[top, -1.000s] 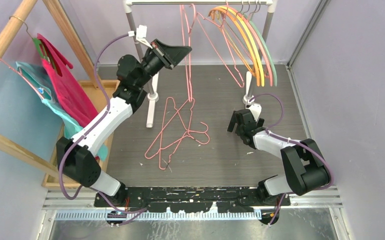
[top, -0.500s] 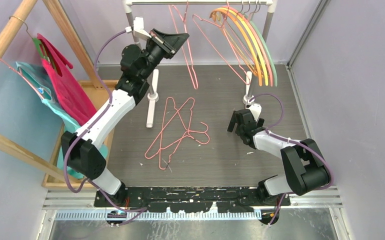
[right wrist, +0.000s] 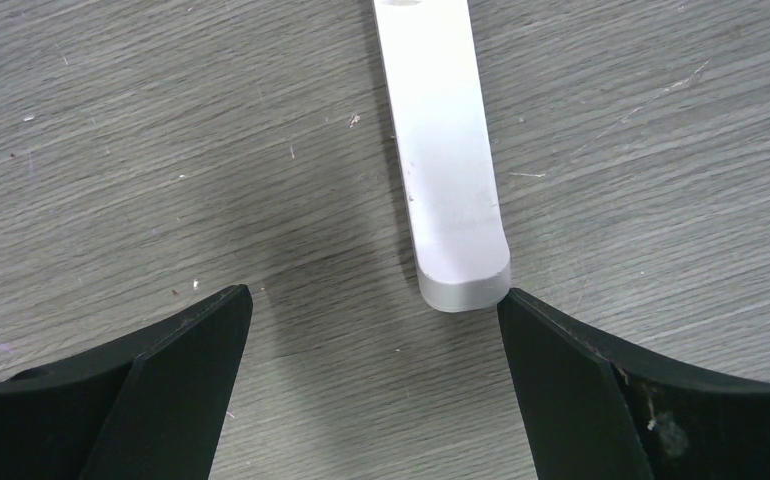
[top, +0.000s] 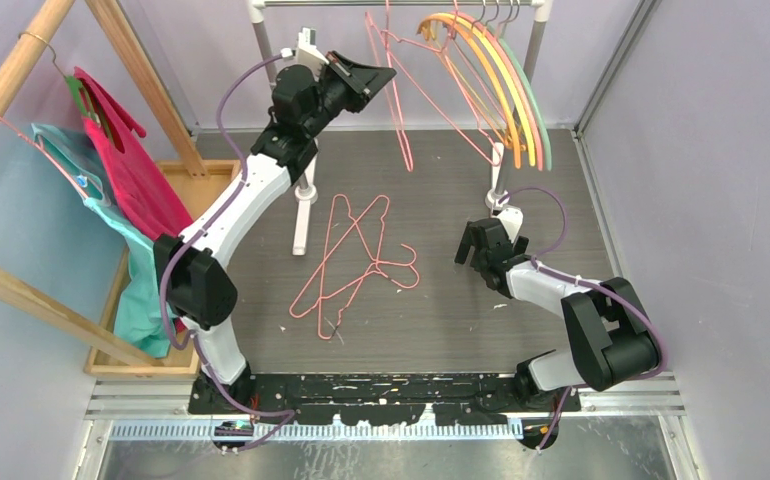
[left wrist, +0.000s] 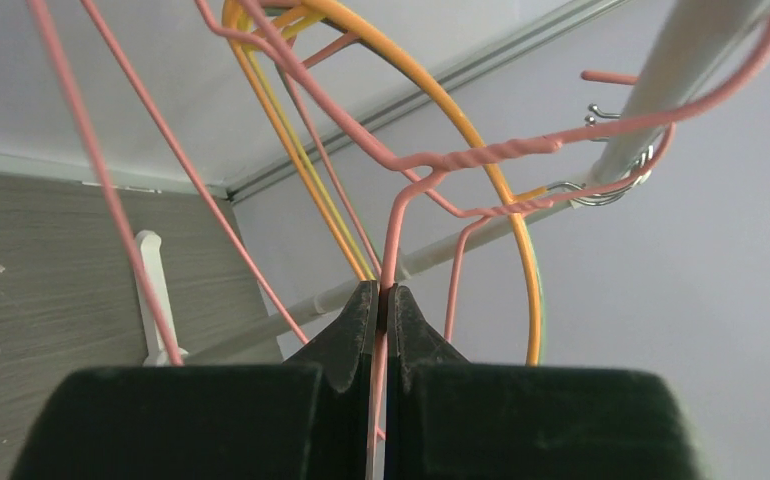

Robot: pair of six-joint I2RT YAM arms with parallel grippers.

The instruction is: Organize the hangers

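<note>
- you are hanging the pink wire hanger [left wrist: 491,152] on the rail [left wrist: 661,80] at the upper right of the left wrist view. its hook seems looped over the bar, so slide it along the rail toward the other hangers, then release.
- avoid snagging the orange hanger [left wrist: 534,300] just behind.
- the left gripper [left wrist: 381,295] pinches the wire just below the twisted neck, bottom centre.
- the right gripper [right wrist: 373,298] is spread wide, holding nothing.
- more pink hangers [top: 346,260] lie on the floor, centre of the top view.
</note>
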